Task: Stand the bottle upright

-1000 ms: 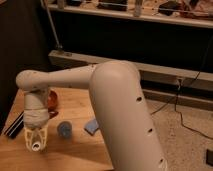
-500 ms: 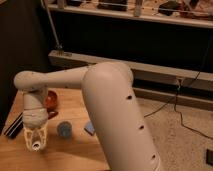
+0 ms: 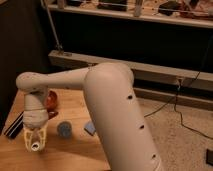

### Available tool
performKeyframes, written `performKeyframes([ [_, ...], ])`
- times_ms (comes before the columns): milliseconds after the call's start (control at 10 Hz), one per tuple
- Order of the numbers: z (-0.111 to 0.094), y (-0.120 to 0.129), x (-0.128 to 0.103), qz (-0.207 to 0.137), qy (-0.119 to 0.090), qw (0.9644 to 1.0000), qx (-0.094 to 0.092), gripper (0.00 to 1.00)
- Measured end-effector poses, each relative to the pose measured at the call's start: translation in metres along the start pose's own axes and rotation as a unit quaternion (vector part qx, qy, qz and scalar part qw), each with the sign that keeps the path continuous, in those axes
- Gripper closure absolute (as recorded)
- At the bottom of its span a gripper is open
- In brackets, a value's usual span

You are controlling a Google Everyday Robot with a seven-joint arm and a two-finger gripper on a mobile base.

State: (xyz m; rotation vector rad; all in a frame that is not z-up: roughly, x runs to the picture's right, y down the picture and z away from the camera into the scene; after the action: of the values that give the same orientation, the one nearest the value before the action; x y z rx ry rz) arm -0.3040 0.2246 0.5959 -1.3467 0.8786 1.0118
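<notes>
My gripper (image 3: 35, 139) hangs from the arm over the left part of the wooden table (image 3: 75, 150), pointing down. Its pale fingers (image 3: 25, 134) sit on either side of the bottle (image 3: 36, 146), a small whitish see-through thing whose round end faces the camera. The gripper looks shut on the bottle and holds it well above the table top. Most of the bottle's body is hidden by the fingers and the wrist. The small blue cup (image 3: 64, 129) stands just right of the gripper, apart from it.
A flat blue pad (image 3: 90, 127) lies right of the cup, partly behind my arm. A red-orange object (image 3: 51, 100) sits behind the gripper. A dark flat thing (image 3: 14, 125) lies at the table's left edge. Cables (image 3: 185, 107) run across the floor at right.
The gripper with the bottle has stayed almost in place, shifting only slightly lower. The upper arm has swung a little to the left. The cup and pad have not moved.
</notes>
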Motion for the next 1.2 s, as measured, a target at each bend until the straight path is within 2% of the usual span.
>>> performKeyframes([
  [200,0.000,0.019,-0.008,-0.036,-0.027,0.9980,-0.044,0.92],
  [300,-0.001,0.027,-0.010,-0.051,-0.042,0.9953,-0.071,0.92],
  [400,-0.002,0.029,-0.010,-0.056,-0.052,0.9933,-0.088,0.92],
  [600,-0.007,0.037,-0.009,-0.068,-0.075,0.9870,-0.125,0.92],
  [700,-0.009,0.043,-0.006,-0.082,-0.090,0.9809,-0.152,0.92],
  [900,-0.009,0.047,-0.002,-0.099,-0.104,0.9738,-0.176,0.92],
  [1200,-0.002,0.041,0.006,-0.120,-0.116,0.9721,-0.165,0.92],
])
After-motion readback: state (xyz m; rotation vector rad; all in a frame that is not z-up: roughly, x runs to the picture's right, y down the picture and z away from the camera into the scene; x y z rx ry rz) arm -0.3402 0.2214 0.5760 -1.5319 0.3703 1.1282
